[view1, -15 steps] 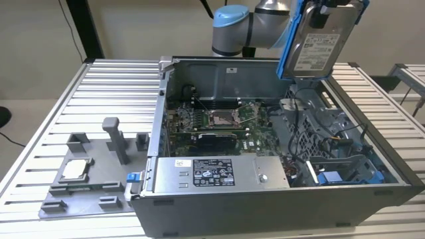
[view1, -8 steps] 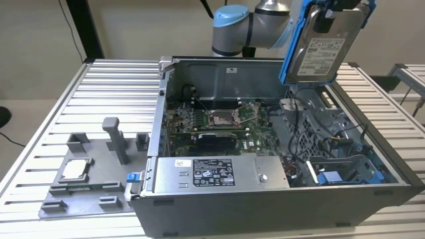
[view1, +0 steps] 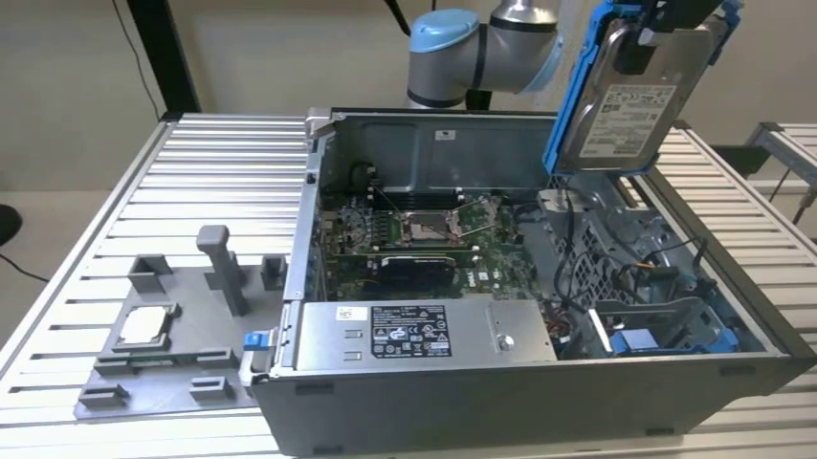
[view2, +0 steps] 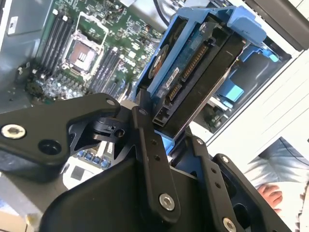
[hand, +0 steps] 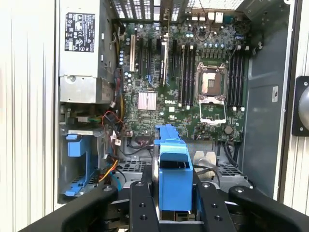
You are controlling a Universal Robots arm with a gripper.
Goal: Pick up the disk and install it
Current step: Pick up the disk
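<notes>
Exterior view, inventory of the scene.

1. Arm [view1: 492,43]: grey with light-blue joint caps, at the far edge of the desk [view1: 217,163], behind the computer case [view1: 537,392].
2. Jaws: clamped on the disk [view1: 632,105]. In the first wrist view, one black finger [hand: 141,205] sits on each side of the blue bracket.
3. The disk: held in the air, clear of the case, above its far corner on the exterior view's right. It stands nearly upright and slightly tilted, with the white label facing the camera and the blue bracket framing its edges. The second wrist view shows the disk [view2: 193,72] end-on, with its connector edge exposed. The first wrist view shows the disk [hand: 173,159] from its bracket end, above the open case.
4. Computer case: lies on the slatted metal desk with its side panel off.
5. Motherboard [view1: 422,234]: on the case floor, with an open CPU socket [view1: 428,227].
6. Power supply [view1: 408,330]: grey box with a black label, at the near side of the case.
7. Drive bay [view1: 638,335]: near corner on the exterior view's right, with blue plastic parts inside.
8. Grey fixture tray [view1: 191,387]: on the desk at the exterior view's left, just beside the case. It carries a square silver chip [view1: 143,325] and several upright posts.
</notes>
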